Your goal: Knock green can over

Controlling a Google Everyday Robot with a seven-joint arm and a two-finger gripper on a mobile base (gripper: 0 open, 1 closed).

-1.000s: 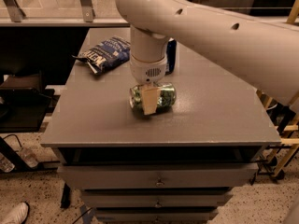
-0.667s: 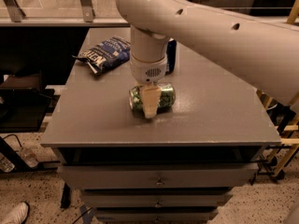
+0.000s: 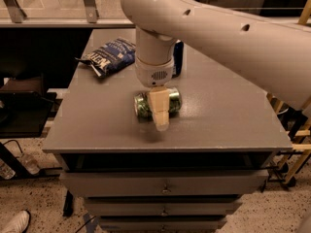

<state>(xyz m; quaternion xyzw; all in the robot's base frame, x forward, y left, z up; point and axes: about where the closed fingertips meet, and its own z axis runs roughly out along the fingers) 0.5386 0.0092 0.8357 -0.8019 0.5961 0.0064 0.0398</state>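
The green can [image 3: 143, 104] lies on its side on the grey table [image 3: 223, 110], its end facing left, near the table's middle. My gripper [image 3: 160, 115] hangs from the white arm directly in front of the can and covers its middle part. Its pale finger [image 3: 159, 109] points down toward the tabletop just ahead of the can. The dark blue can [image 3: 178, 58] stands upright behind the arm, mostly hidden by the wrist.
A blue chip bag [image 3: 110, 55] lies at the back left of the table. The table's front edge [image 3: 165, 148] is close to the gripper. Drawers sit below. A yellow frame [image 3: 296, 130] stands at the right.
The can lay on its side before too. The gripper has lifted slightly and opened wider; the can has stayed roughly in place.
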